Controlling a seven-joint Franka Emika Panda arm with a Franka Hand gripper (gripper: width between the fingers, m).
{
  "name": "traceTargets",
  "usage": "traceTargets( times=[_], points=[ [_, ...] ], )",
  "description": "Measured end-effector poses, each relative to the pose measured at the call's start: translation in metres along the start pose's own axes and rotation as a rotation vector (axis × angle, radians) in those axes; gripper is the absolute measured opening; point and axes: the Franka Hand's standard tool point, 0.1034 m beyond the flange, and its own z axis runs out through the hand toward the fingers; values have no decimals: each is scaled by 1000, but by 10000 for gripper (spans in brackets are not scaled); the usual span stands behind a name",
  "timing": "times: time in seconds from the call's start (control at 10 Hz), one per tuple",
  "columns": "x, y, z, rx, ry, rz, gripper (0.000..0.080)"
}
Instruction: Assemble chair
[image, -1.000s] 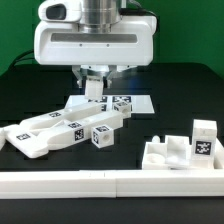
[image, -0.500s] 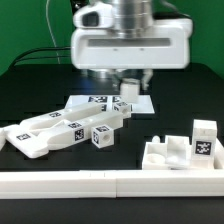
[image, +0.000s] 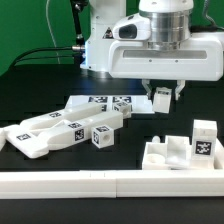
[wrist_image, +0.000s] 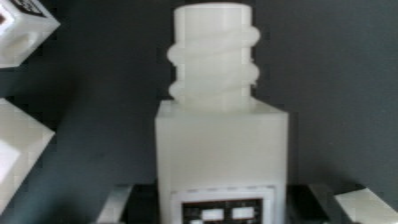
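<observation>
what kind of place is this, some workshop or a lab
Most likely a robotics lab test bench: black table, green backdrop, loose white chair parts with marker tags beside a marker board, and the gripper holding one chair part.

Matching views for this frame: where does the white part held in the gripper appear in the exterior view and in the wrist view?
Exterior view: the held part hangs under the arm's white housing, toward the exterior view's right, above the black table.
Wrist view: the held part fills the middle third of the picture, a square block ending in a threaded peg, its tag nearest the camera.
Shared landmark: the gripper, closed on the part from both sides in both views.
</observation>
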Motion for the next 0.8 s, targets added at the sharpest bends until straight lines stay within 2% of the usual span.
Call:
traceTargets(
  times=[0.1,0.2,0.3,0.4,0.7,0.8],
  points=[
    [0,0,1,3,5,4,281],
    [-7,1,15,21,41,42,281],
    [-21,0,34,19,39,57,281],
    [-27,-3,40,15,30,49,281],
    [-31,-4,46,15,31,62,281],
    [-32,-3,46,14,21,62,390]
  ],
)
